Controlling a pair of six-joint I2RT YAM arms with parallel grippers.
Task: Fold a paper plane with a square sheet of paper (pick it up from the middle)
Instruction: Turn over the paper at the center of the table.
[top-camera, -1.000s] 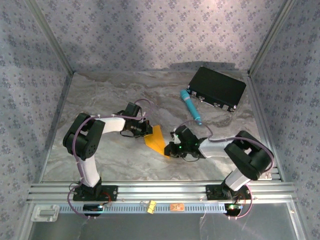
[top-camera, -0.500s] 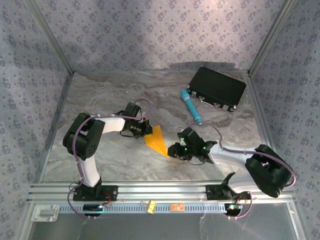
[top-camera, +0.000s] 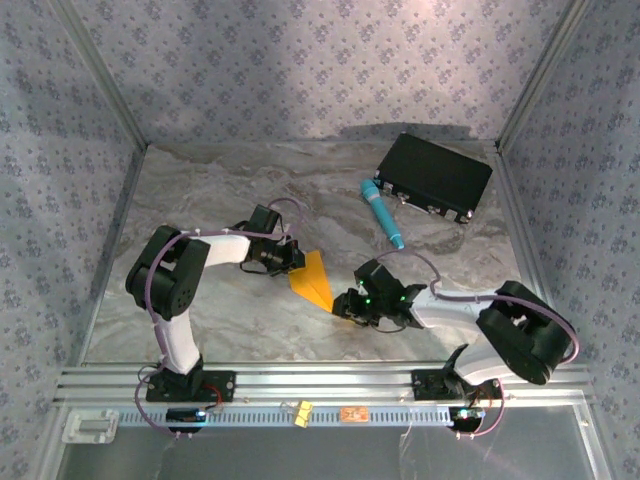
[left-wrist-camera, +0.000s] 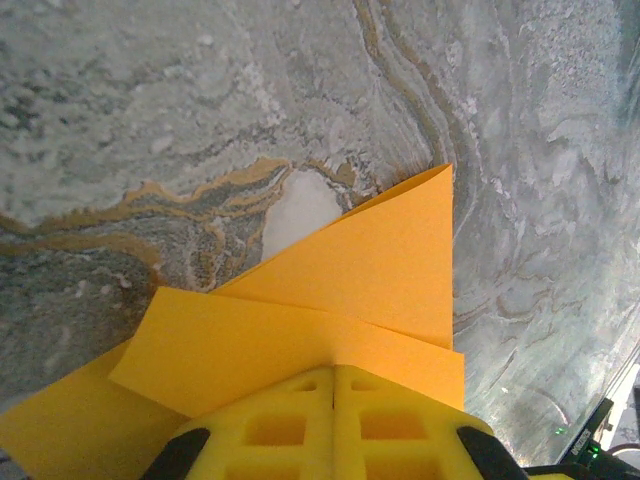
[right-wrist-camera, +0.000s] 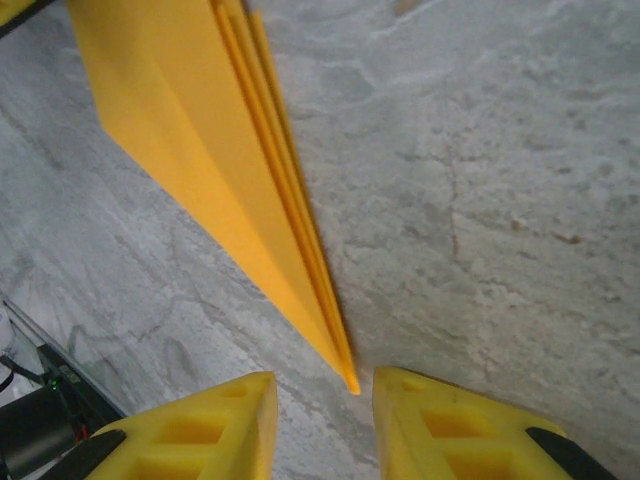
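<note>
Clearly folded paper plane (right-wrist-camera: 190, 150), orange-yellow, layered, sharply pointed

From above, I saw the paper plane (top-camera: 316, 279) lying on the bench (top-camera: 230, 320). The left fingers (top-camera: 296, 262) met its wide end and the right fingers (top-camera: 346, 304) sat at its pointed tip, so it lay between them. I could not tell their spread from up there. Beyond the right fingers, well apart, lay a teal pen (top-camera: 384, 214), and farther still a flat black case (top-camera: 434, 177).
</note>
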